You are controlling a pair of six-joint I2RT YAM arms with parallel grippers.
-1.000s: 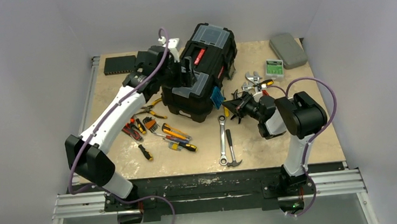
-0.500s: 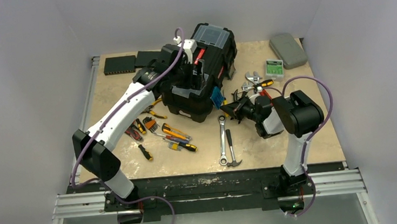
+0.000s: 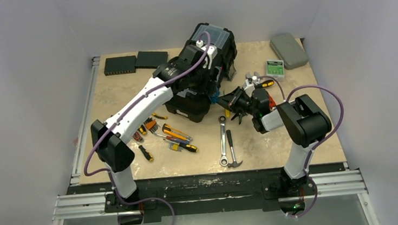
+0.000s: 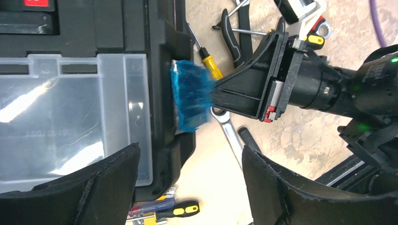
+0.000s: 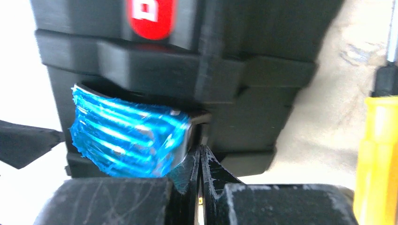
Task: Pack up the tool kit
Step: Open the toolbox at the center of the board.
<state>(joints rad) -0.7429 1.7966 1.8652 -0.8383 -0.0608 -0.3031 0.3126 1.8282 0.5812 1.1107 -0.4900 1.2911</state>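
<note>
Plain grey walls (image 3: 31, 78), mottled beige tabletop (image 3: 276, 150), aluminium rails (image 3: 215, 196) along near edge

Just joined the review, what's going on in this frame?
The right gripper, shut, has its tips against the blue latch on the toolbox side. The left gripper hangs open above the clear-lidded compartment, holding nothing. Several screwdrivers, a wrench and a hammer lie loose on the table, so packing isn't done.

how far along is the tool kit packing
Barely started. Done: nothing visibly packed; the toolbox looks closed. In hand: the shut right end effector has its tips at the blue latch, and the open left end effector hovers over the clear lid. Left: wrench, hammer and screwdrivers lie on the table.
</note>
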